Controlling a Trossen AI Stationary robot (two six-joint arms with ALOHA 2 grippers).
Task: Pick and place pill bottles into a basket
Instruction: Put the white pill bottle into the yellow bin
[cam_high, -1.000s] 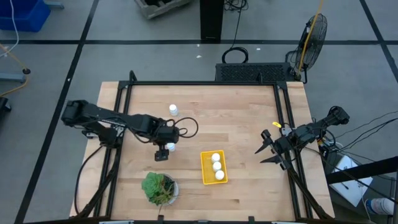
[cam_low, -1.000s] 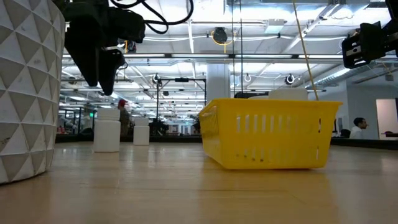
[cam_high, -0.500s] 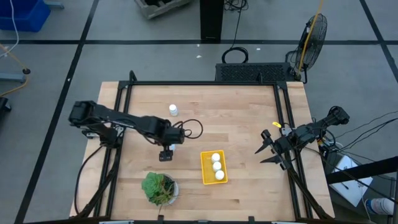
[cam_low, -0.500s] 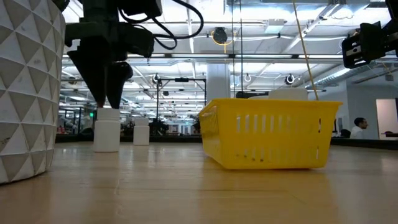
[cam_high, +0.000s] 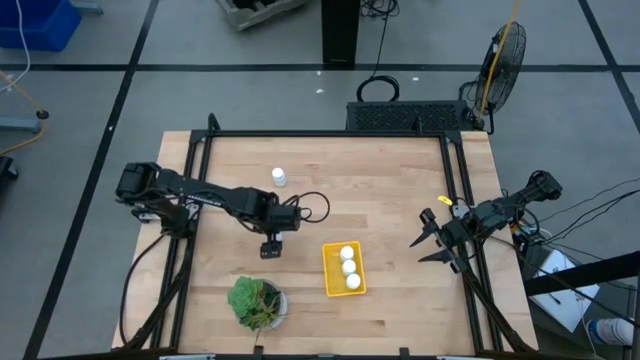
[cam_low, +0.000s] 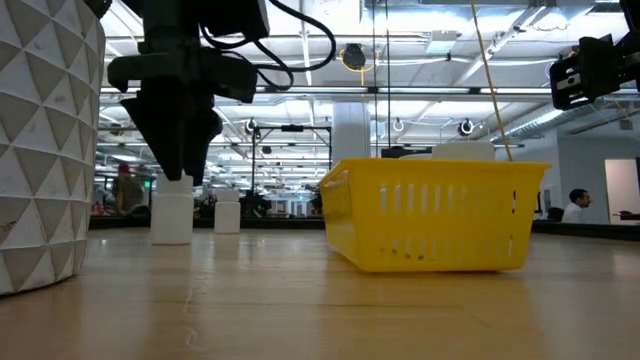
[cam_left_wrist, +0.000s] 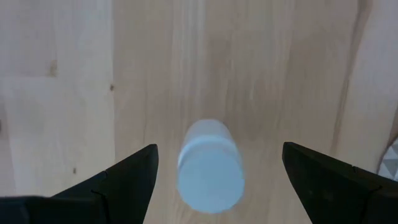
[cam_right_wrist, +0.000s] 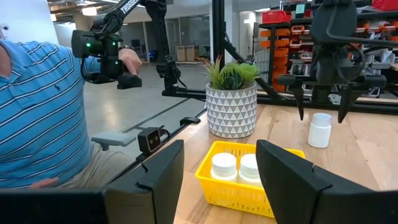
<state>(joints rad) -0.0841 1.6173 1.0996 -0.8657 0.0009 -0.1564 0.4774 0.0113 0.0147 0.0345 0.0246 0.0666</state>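
A white pill bottle (cam_left_wrist: 210, 165) stands upright on the wood table, between and below the open fingers of my left gripper (cam_left_wrist: 214, 193), which touch nothing. In the low view the gripper (cam_low: 183, 172) points down just above the bottle's cap (cam_low: 172, 212). In the high view the gripper (cam_high: 271, 247) hides this bottle. A second bottle (cam_high: 278, 177) stands farther back and also shows in the low view (cam_low: 228, 215). The yellow basket (cam_high: 329, 268) holds three bottles (cam_high: 348, 266). My right gripper (cam_high: 420, 250) waits open at the table's right edge.
A green potted plant (cam_high: 256, 302) in a white patterned pot (cam_low: 40, 140) stands near the front edge, left of the basket. A black frame (cam_high: 320, 135) runs round the table. A person in a blue striped shirt (cam_right_wrist: 37, 112) shows beyond the table.
My left gripper has gone a little toward the table's right edge and down, and now stands over the nearer bottle with its fingers on either side. The bottle has kept its place.
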